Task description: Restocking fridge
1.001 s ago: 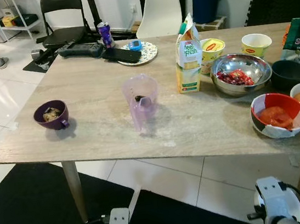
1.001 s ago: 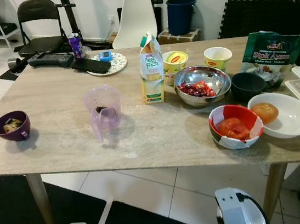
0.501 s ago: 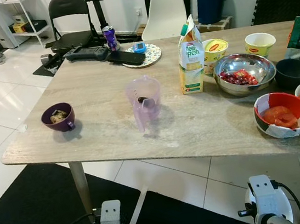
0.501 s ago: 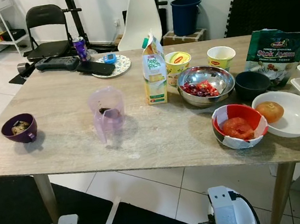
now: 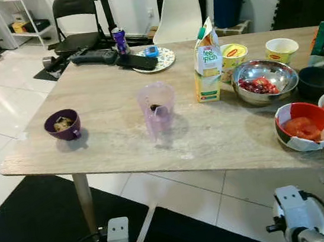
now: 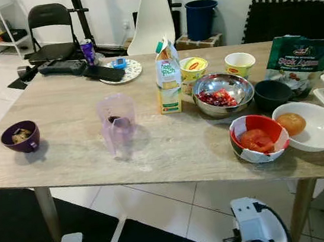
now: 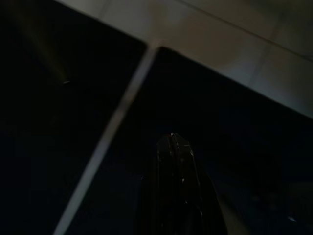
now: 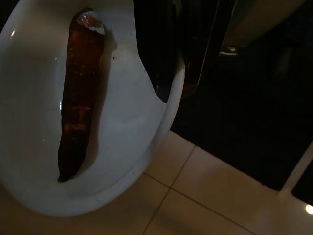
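The left gripper (image 7: 172, 139) hangs low over the dark mat (image 7: 234, 147), fingers pressed together. The right gripper (image 8: 168, 73) clamps the rim of a white plate (image 8: 122, 147); a long brown sausage (image 8: 78, 93) lies on it, beside the fingers.

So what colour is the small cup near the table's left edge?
Dark purple cup, clearest in the left eye view.

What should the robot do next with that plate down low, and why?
Probably lift the right tool slowly, keeping the white plate level. The plate, which it seems to grip by the rim, hangs low over the floor tiles, and the long brown food lies loose on it and could slide off. The table ahead has bare space at the front.
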Motion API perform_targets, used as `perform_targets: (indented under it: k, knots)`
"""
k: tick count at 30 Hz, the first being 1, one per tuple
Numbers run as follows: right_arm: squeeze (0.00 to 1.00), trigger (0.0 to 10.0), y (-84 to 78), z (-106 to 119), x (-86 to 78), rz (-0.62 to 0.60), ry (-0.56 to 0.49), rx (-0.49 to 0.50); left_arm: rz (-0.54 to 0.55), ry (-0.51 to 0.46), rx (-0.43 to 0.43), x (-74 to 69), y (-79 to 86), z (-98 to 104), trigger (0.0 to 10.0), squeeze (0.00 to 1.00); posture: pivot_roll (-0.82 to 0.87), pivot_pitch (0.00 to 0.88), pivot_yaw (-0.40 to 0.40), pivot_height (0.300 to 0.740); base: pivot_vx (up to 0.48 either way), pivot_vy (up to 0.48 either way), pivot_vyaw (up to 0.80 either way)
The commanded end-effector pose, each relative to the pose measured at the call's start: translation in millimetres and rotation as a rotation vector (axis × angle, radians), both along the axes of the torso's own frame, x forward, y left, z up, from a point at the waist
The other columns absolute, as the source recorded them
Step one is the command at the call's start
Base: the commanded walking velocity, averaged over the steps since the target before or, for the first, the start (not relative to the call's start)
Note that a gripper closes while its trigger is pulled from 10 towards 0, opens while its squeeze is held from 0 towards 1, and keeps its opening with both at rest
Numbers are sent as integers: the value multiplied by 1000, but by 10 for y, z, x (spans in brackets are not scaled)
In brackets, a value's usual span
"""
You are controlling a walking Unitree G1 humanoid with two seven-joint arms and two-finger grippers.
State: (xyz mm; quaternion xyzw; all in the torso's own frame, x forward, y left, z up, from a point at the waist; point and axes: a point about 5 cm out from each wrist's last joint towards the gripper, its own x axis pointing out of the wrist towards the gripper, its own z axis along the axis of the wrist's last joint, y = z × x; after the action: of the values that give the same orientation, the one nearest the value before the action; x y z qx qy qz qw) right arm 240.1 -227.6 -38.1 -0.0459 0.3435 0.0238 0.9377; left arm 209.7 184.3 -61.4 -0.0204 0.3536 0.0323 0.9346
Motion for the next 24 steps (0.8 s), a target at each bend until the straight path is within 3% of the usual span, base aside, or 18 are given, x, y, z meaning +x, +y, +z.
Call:
perform_targets:
  k: [1, 5, 8, 14, 16, 24]
  knots:
    - [0, 10000, 14, -18, -17, 21, 19, -3, 14, 24, -16, -102, -56, -64, 10000, 0, -18, 114, -30, 740, 0, 0, 0]
    - [0, 10000, 20, -13, -7, 32, 20, -6, 11, 33, -18, -159, -66, -92, 10000, 0, -11, 109, -31, 740, 0, 0, 0]
    - [0, 10000, 53, -22, -6, 15, 17, 8, 8, 43, -1, -174, 20, -94, 10000, 0, -1, 91, -2, 740, 0, 0, 0]
    - [0, 10000, 83, -41, -17, 0, 21, 20, -2, 39, 16, -113, 95, -58, 10000, 0, 16, 72, 24, 740, 0, 0, 0]
    - [0, 10000, 135, -54, -15, -22, 19, 41, -19, 27, 34, -25, 143, -7, 10000, 0, 21, 66, 45, 740, 0, 0, 0]
    - [0, 10000, 146, -40, 10, -23, 13, 46, -23, 12, 27, 16, 81, 12, 10000, 0, 28, 66, 33, 740, 0, 0, 0]
